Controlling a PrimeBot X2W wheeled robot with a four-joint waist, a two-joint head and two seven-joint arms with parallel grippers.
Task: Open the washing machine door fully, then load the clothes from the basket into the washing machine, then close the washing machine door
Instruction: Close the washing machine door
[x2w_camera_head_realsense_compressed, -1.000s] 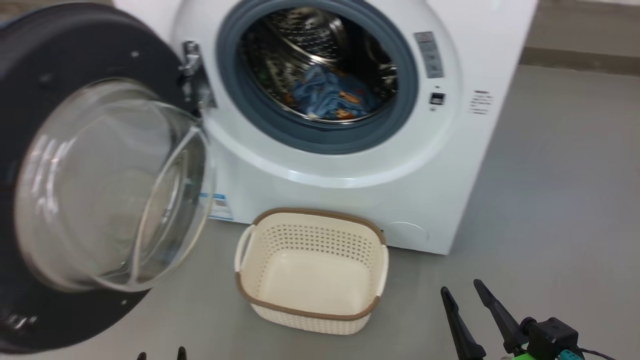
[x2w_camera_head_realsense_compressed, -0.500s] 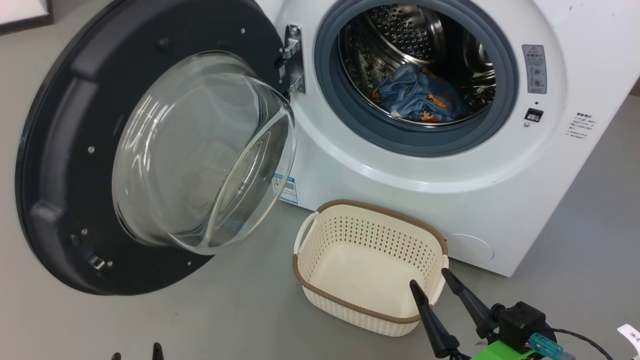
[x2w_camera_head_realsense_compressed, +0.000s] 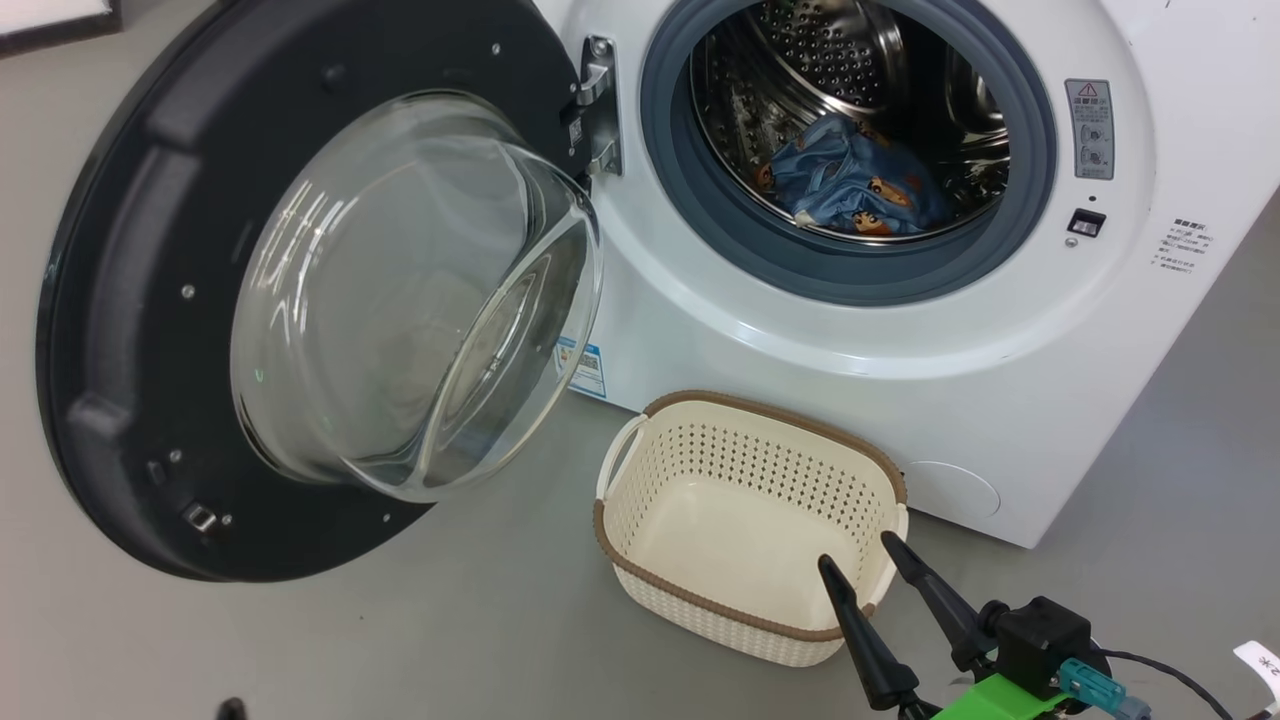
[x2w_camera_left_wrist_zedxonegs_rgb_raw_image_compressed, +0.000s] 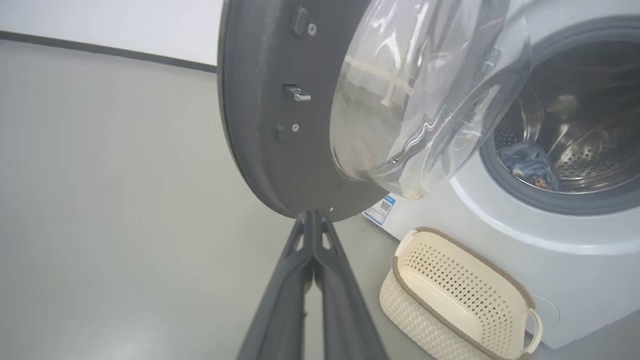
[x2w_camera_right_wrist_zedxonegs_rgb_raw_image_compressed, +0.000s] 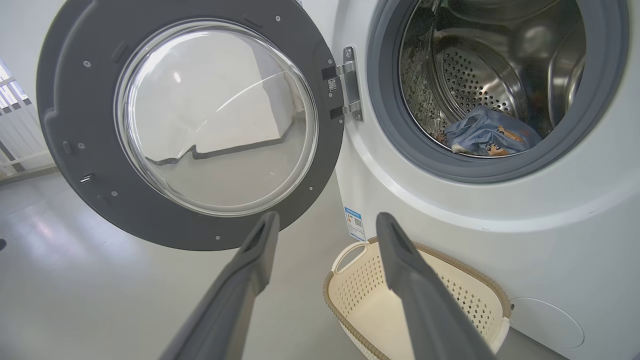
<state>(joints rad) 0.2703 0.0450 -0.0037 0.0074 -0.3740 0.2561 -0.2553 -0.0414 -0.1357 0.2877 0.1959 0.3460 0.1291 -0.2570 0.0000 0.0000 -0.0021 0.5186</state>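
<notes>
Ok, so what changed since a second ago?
Mostly the head camera swung. The right claw, open, now shows over a corner of the basket, no longer beside it. Nothing grabbed or dropped. The door is still open, the clothes still in the washing machine, the basket still empty.

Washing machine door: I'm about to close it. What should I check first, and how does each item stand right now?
1. Basket empty: ok.
2. Clothes inside the drum, nothing over the grey seal: ok.
3. Door wide open, hinge unobstructed: ok.
4. Left gripper jaws shut, tips by the door's lower rim; contact: cannot tell.
5. Right gripper jaws open, empty, near the basket; clear of the door's swing: cannot tell.
</notes>
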